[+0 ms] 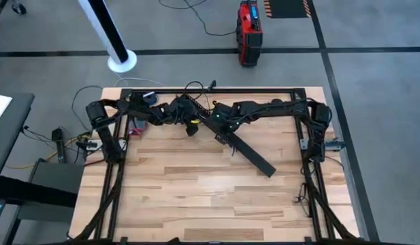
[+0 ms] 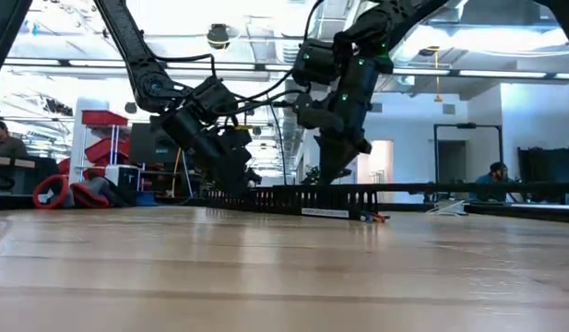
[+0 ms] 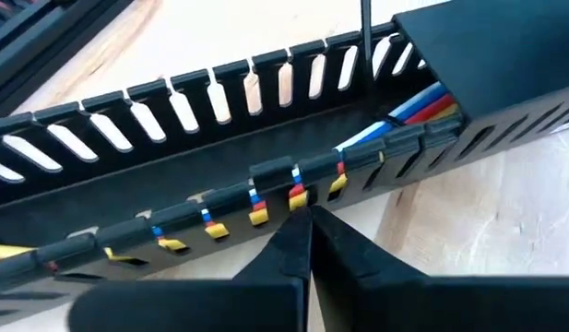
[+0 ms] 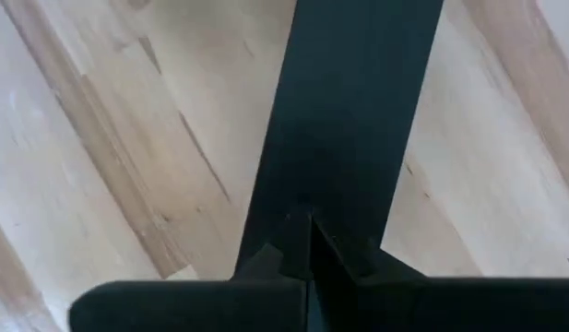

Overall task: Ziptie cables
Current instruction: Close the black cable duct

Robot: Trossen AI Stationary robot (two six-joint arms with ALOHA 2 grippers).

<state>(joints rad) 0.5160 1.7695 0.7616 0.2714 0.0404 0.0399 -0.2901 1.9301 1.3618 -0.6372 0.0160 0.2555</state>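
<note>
1. Landmark: long black comb-slotted channel (image 3: 229,138), lying on the wooden table (image 1: 196,204) toward its far edge. All places below are given from it.
2. Flat black strip (image 1: 249,154), rigid, running diagonally from the channel's area out toward the table's middle; nearest item to the front. In the right wrist view it passes straight beyond the fingers.
3. Right gripper (image 4: 309,242), low over the near part of the flat black strip, close beside the channel. Fingers drawn together with no gap showing; whether they pinch the strip's edge or merely sit above it cannot be told.
4. Left gripper (image 3: 309,235), at the channel's near wall, tips right at the slotted fingers. Fingers closed against each other, nothing seen held between them.
5. Cables (image 3: 418,103), blue, white, red and yellow, lying inside the channel along its length; colours show through the near wall's slots and at the covered end, where a black cover piece (image 3: 505,83) sits over the channel.
6. Progress, judged: cables are routed into the channel, so gathering looks done. A thin black ziptie is visible at the cables by the covered end, its tail standing up out of the channel. Tying appears begun; a tie is already at the bundle.
7. Beyond the table: red case (image 1: 248,30) on the floor, well past the channel.
</note>
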